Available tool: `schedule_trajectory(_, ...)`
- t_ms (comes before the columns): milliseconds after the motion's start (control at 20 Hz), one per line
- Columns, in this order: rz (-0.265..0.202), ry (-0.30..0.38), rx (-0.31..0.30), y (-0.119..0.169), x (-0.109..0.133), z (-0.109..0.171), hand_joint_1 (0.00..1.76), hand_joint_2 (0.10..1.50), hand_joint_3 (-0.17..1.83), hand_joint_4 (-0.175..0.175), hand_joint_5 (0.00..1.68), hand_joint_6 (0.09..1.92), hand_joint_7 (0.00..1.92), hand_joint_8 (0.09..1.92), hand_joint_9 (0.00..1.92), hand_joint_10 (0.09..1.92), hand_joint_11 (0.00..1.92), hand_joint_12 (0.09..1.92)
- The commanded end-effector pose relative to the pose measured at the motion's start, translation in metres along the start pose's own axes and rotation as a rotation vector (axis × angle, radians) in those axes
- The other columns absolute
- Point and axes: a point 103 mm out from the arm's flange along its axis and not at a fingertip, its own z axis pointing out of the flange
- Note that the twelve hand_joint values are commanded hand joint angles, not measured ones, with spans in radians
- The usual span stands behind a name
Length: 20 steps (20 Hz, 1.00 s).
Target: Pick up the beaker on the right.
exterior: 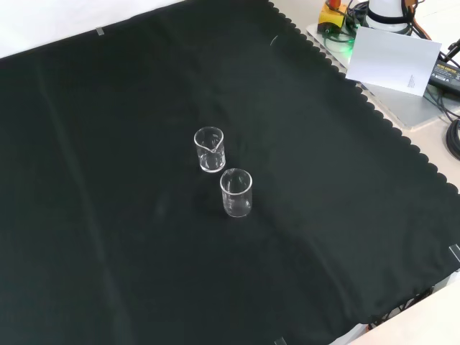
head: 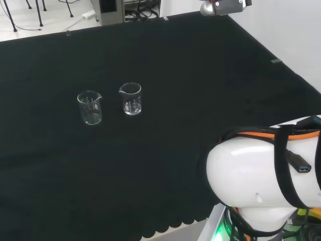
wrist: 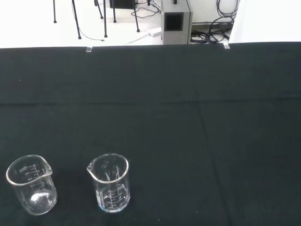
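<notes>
The small clear glass beaker (head: 131,99) you want stands upright on the black-clothed desk (head: 200,75), right of its twin clear glass beaker (head: 90,107) in the head view, near but apart. You cannot tell the hand's state, only that it holds neither beaker. With 2 beakers alike, you risk reaching for the wrong one or knocking the neighbour.

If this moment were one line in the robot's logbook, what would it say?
stage: before grasp | right beaker: upright on black cloth, untouched | left beaker: upright beside it, apart | right holds some clear liquid, left looks empty
</notes>
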Motion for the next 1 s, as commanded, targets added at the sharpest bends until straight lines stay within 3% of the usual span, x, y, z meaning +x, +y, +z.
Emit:
schedule_trajectory(50,0.001,0.0,-0.023,-0.01,0.003,-0.015,0.3,1.09,0.53,-0.017,0.28,0.32,0.24,0.52,0.29,0.54,0.09,0.84)
schedule_trajectory(200,-0.002,-0.005,-0.024,-0.003,-0.008,-0.015,0.14,1.24,0.35,-0.001,0.28,0.11,0.16,0.44,0.16,0.55,0.01,0.73)
schedule_trajectory(400,-0.01,-0.006,-0.02,0.001,-0.008,-0.01,0.13,1.27,0.29,0.001,0.29,0.09,0.16,0.42,0.15,0.56,0.0,0.72)
schedule_trajectory(450,0.01,0.01,-0.01,0.005,-0.013,-0.007,0.14,1.27,0.28,0.001,0.3,0.09,0.17,0.42,0.15,0.56,0.0,0.72)
schedule_trajectory(700,0.008,0.04,0.004,0.016,-0.023,0.012,0.29,1.2,0.22,-0.002,0.28,0.09,0.2,0.42,0.18,0.58,0.0,0.78)
schedule_trajectory(900,0.032,0.048,0.032,0.031,-0.044,0.032,0.41,1.13,0.2,-0.004,0.29,0.09,0.22,0.44,0.21,0.6,0.0,0.86)
schedule_trajectory(1000,0.041,0.049,0.038,0.035,-0.044,0.041,0.44,1.11,0.2,-0.006,0.29,0.09,0.22,0.44,0.21,0.61,0.0,0.88)
